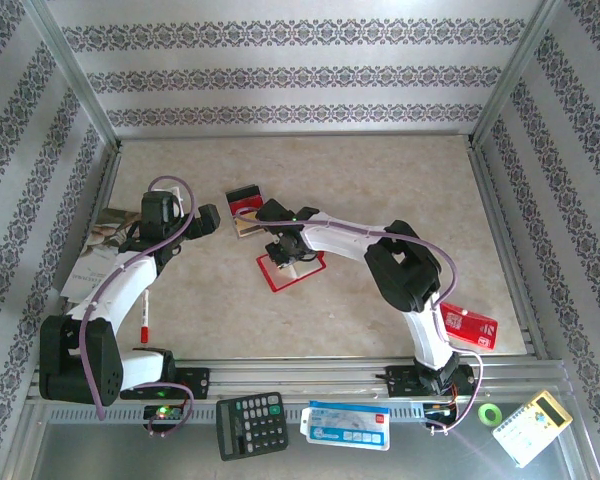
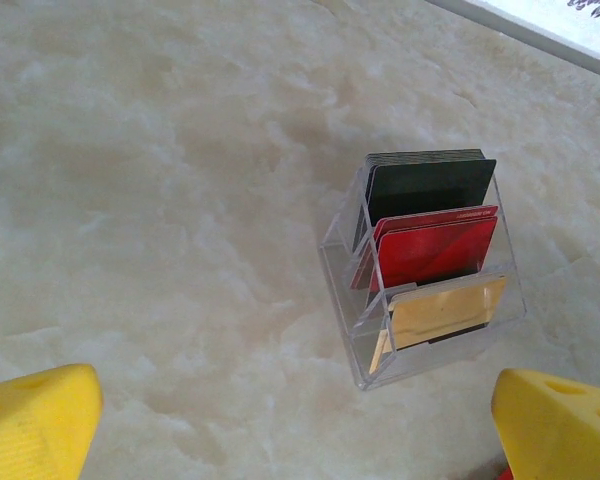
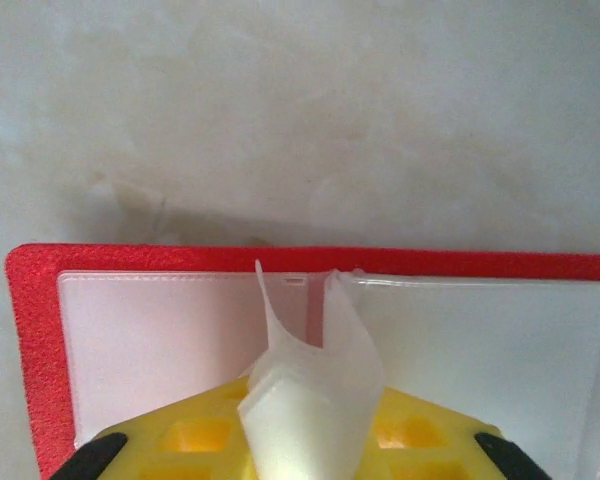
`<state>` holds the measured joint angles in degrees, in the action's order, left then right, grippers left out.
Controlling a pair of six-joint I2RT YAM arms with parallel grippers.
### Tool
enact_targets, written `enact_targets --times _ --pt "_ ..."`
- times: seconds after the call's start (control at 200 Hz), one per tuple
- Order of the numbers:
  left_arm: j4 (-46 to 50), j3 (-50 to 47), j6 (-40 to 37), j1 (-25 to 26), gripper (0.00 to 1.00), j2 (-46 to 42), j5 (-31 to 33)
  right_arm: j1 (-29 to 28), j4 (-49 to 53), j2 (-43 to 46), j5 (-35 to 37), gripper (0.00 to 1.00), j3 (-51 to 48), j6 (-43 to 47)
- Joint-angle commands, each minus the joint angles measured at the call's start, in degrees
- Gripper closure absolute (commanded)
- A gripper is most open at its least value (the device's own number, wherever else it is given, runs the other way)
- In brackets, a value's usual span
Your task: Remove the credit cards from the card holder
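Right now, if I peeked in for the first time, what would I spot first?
Probably the open red card holder in the middle of the table, where the right hand pinches a see-through pocket up. Just behind it, to the left, a clear little rack holds black, red and gold cards, with the left hand hanging open beside it.

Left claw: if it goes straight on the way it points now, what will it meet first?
Most likely the clear stand holding black, red and gold cards, just ahead of the open left claw, slightly right; depth is unclear.
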<state>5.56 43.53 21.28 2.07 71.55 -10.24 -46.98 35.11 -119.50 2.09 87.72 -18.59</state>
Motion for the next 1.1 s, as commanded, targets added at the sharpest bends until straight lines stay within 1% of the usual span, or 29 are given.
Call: enact_targets --times 0.0,0.07,0.115,0.195,0.29,0.425,0.52,0.65,0.719,0.804,0.864,0.904,0.984,1.059,1.094 --pt "2.2 1.9 0.3 -1.0 0.00 -0.1 -0.5 0.6 -1.2 3.4 0.5 0.69 -0.5 -3.5" --pt "2.9 2.3 0.3 -1.0 0.00 -0.4 -0.4 1.0 -1.7 5.0 0.5 0.62 -1.3 -5.9" --pt "3.1 2.5 0.5 -1.1 0.00 -0.6 -0.3 1.4 -2.1 6.4 0.5 0.55 -1.9 -7.6" --pt "3.2 2.7 1.2 -1.0 0.00 -1.3 0.0 2.2 -3.2 9.3 0.5 0.46 -3.3 -10.5" --pt "3.2 3.1 2.4 -1.1 0.00 -2.6 0.7 3.6 -6.3 14.1 1.3 0.33 -6.5 -13.2" --pt "2.3 2.5 2.8 -1.1 0.00 -6.0 4.9 6.5 -9.6 22.8 7.5 0.13 -12.1 -14.8" --pt "-0.6 0.4 1.5 -1.2 0.00 -9.9 10.4 9.5 -12.4 30.0 11.8 0.02 -16.6 -13.8" --pt "-7.2 -4.5 -1.4 -1.4 0.00 -15.3 19.2 13.3 -16.9 39.6 20.5 0.02 -23.5 -10.7" --pt "-12.5 -8.2 -3.2 -1.5 0.00 -17.7 23.3 15.8 -18.5 44.2 25.1 0.02 -27.1 -8.8" --pt "-19.2 -13.0 -5.7 -1.5 0.00 -19.6 26.9 19.9 -19.9 49.1 27.7 0.02 -31.9 -7.3" --pt "-23.1 -16.1 -7.5 -1.5 0.00 -20.0 28.6 23.3 -20.1 52.0 28.2 0.02 -35.0 -6.7" --pt "-25.1 -17.9 -8.3 -1.5 0.00 -19.9 29.7 25.0 -22.6 53.8 29.7 0.02 -38.2 -5.0" --pt "-28.4 -21.1 -10.2 -1.5 0.00 -18.7 30.4 26.6 -27.6 57.4 34.0 0.02 -44.6 -0.6" --pt "-29.7 -22.7 -11.7 -1.6 0.00 -16.5 30.0 27.8 -32.6 59.9 36.3 0.02 -50.4 4.1" --pt "-30.2 -23.1 -12.1 -1.7 0.00 -15.0 29.7 29.1 -34.9 60.5 36.3 0.02 -53.0 5.5"
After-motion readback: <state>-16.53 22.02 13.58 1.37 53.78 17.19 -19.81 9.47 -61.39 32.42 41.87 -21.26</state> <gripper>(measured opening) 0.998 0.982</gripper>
